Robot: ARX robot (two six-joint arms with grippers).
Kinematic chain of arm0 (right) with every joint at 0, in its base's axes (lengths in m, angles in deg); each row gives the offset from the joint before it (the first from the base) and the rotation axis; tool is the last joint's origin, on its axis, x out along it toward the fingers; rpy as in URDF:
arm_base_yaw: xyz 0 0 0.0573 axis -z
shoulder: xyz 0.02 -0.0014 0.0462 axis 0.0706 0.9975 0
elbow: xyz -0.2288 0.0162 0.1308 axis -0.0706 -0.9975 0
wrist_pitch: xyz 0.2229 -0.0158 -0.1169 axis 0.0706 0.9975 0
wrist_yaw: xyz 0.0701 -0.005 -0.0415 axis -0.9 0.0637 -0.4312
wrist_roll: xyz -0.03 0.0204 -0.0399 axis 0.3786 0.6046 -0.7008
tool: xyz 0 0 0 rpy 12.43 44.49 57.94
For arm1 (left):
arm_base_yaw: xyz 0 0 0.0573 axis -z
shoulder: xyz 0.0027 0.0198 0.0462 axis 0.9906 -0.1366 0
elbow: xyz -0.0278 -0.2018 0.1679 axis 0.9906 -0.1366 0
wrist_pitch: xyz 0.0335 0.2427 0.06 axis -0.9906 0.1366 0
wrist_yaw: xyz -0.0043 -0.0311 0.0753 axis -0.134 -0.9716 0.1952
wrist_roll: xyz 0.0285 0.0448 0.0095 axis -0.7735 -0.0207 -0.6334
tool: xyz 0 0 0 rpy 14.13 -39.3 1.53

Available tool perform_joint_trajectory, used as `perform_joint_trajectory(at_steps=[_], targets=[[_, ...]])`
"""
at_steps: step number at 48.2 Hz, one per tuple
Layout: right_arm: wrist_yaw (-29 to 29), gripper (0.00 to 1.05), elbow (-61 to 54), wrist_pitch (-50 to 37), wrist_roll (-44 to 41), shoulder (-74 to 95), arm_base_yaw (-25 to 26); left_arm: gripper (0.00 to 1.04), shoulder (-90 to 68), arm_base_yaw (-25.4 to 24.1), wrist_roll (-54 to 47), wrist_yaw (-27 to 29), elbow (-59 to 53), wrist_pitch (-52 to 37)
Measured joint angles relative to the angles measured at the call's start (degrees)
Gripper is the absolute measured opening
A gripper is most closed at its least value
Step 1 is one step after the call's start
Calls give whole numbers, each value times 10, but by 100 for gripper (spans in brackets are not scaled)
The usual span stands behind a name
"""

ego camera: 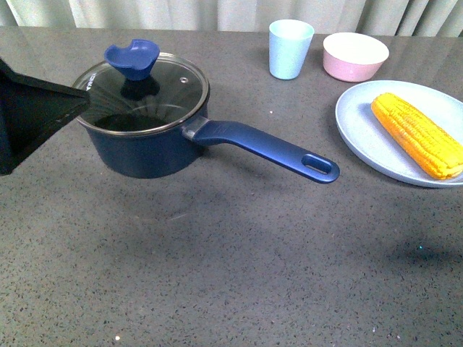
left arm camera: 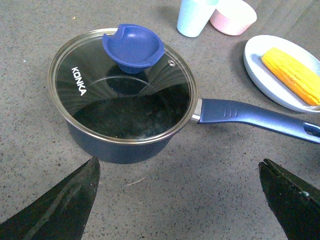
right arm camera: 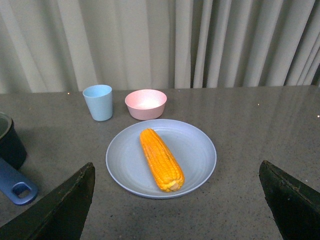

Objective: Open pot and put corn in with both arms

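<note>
1. Pot (ego camera: 148,153), glass lid (left arm camera: 100,95) on, sat just ahead of left gripper (left arm camera: 177,167); jaws wide apart, touching nothing.
2. Corn (right arm camera: 160,159) lay on plate (right arm camera: 200,150), off its rim, ahead of right gripper (right arm camera: 176,167); jaws apart.
3. Open table (ego camera: 231,275) between each gripper and its target.
4. One cup (right arm camera: 98,102), one bowl (right arm camera: 146,104) beyond the plate.

Left gripper (left arm camera: 178,161): spread wide, fingers (left arm camera: 67,205) far apart at either side. Right gripper (right arm camera: 176,164): equally wide, fingers (right arm camera: 65,207) well apart.

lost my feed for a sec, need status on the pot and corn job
Left end effector open, facing pot. Right end effector open, facing corn on plate. Lid on pot, blocking entry.
</note>
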Motion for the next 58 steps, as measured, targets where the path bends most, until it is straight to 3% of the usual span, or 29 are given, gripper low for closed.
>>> perform_joint_trajectory(at_steps=[25, 58], targets=[[0, 96, 0, 0, 0, 0, 0, 96, -187, 40, -4, 75, 101, -115], [0, 96, 0, 0, 0, 0, 0, 96, -310, 54, -21, 145, 220, -118]])
